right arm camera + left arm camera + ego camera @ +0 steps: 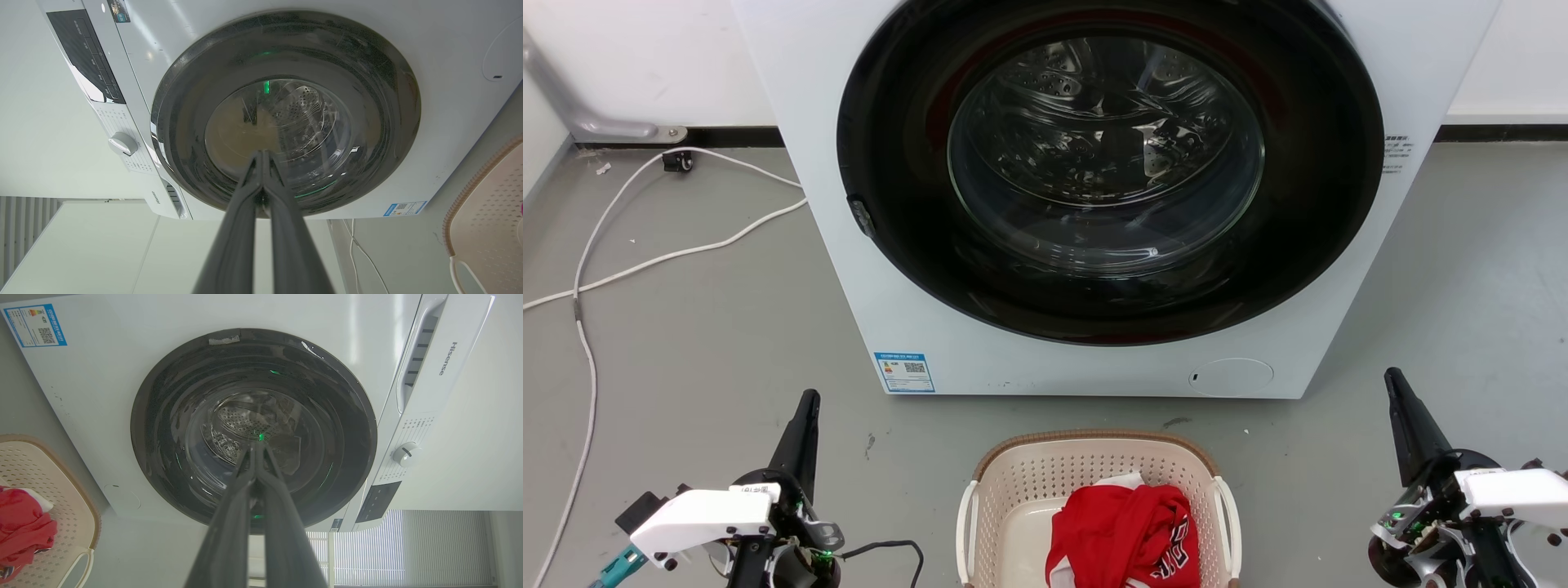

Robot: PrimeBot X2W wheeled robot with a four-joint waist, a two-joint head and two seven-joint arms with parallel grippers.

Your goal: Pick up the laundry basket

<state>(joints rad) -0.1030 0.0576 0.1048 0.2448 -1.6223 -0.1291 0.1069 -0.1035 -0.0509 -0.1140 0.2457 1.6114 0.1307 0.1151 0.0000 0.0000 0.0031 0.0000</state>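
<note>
The laundry basket (1021,482), cream perforated plastic with a brown woven-look rim and white side handles, stands on the floor at the bottom centre of the head view, holding a red garment (1123,535). My left gripper (809,398) is shut and points level at the washing machine, well to the basket's left. My right gripper (1391,376) is shut, well to its right. Both are apart from the basket. The left wrist view has the basket (61,506) at its lower left beside my shut left gripper (256,446). In the right wrist view the basket (486,220) lies at the right edge, my right gripper (263,153) shut.
A white washing machine (849,269) with a shut dark round door (1107,171) stands just behind the basket. White cables (584,278) trail over the grey floor at the left. Grey floor lies on both sides of the basket.
</note>
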